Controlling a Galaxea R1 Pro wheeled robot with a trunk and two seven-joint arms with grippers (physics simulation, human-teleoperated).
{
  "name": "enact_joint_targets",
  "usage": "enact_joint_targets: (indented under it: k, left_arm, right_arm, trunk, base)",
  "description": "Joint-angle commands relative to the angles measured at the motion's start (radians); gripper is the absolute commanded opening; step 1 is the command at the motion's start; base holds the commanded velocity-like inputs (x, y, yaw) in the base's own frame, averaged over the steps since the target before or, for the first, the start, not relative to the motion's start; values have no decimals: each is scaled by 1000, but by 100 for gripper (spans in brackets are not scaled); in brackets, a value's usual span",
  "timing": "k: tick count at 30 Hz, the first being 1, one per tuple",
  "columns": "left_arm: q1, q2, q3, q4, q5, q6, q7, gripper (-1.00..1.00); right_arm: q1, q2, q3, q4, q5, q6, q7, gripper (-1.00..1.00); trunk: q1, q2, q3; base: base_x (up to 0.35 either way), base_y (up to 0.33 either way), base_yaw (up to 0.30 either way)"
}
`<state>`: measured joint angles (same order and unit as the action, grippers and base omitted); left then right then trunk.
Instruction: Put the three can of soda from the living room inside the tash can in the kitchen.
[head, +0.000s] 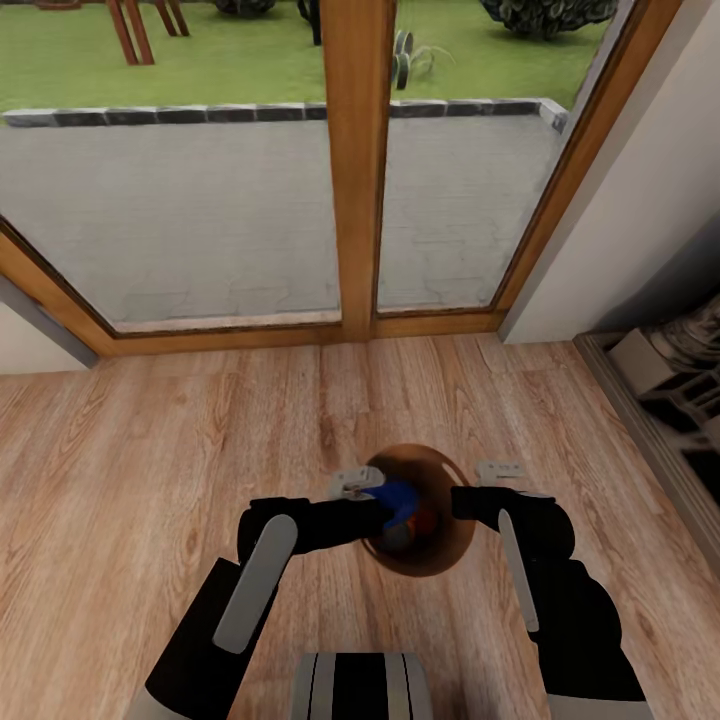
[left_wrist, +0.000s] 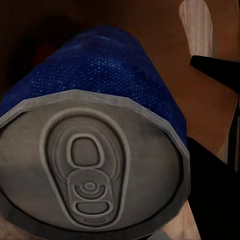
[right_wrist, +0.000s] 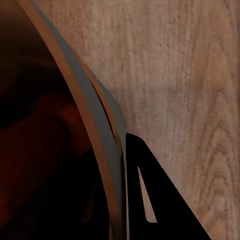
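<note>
A small round brown tash can (head: 424, 571) stands on the plank floor right in front of me. My left gripper (head: 390, 508) reaches over its rim, shut on the dark blue can of soda (head: 398, 495). That can's grey top (left_wrist: 90, 170) and blue body (left_wrist: 115, 70) sit close up in the left wrist view, inside the brown wall with its oval hand-hole (left_wrist: 194, 25). An orange can (head: 426, 521) lies inside the bucket beneath. My right gripper (head: 463, 500) straddles the bucket's right rim (right_wrist: 97, 130), one black finger (right_wrist: 155, 200) outside, shut on the thin wall.
Glass patio doors with a thick wooden frame (head: 358, 170) stand just ahead, with paving and lawn beyond. A white wall (head: 640, 200) rises at the right, and a dark low shelf with grey objects (head: 670, 390) runs along the right edge. Open plank floor (head: 150, 450) lies to the left.
</note>
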<state>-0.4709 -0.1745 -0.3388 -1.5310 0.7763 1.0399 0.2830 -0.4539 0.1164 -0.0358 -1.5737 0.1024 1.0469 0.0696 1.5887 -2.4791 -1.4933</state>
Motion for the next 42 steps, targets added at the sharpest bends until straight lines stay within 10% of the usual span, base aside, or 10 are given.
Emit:
enact_joint_targets:
  k: [1, 6, 26, 27, 42]
  left_arm:
    - [-1, 0, 0, 0, 23, 0, 1, -100]
    - [-3, 0, -12, 0, 74, 2, 2, -100]
    - [-5, 0, -44, 0, 82, -1, 79, -100]
    - [-5, 0, -44, 0, 83, -1, 80, 100]
    - [-5, 0, -47, -6, 82, 4, 79, 100]
  right_arm:
    - [0, 0, 0, 0, -40, 0, 4, -100]
    - [0, 0, 0, 0, -40, 0, 4, -100]
    - [0, 0, 0, 0, -39, 0, 4, -100]
    - [0, 0, 0, 0, -39, 0, 4, -100]
    - [0, -1, 0, 0, -40, 0, 4, -100]
  trunk:
    - [0, 0, 0]
    - [0, 0, 0]
    - [0, 0, 0]
    - [0, 0, 0]
    - [0, 0, 0]
  base:
    - [0, 0, 0]
    - [0, 0, 0]
    - [0, 0, 0]
    - [0, 0, 0]
    - [0, 0, 0]
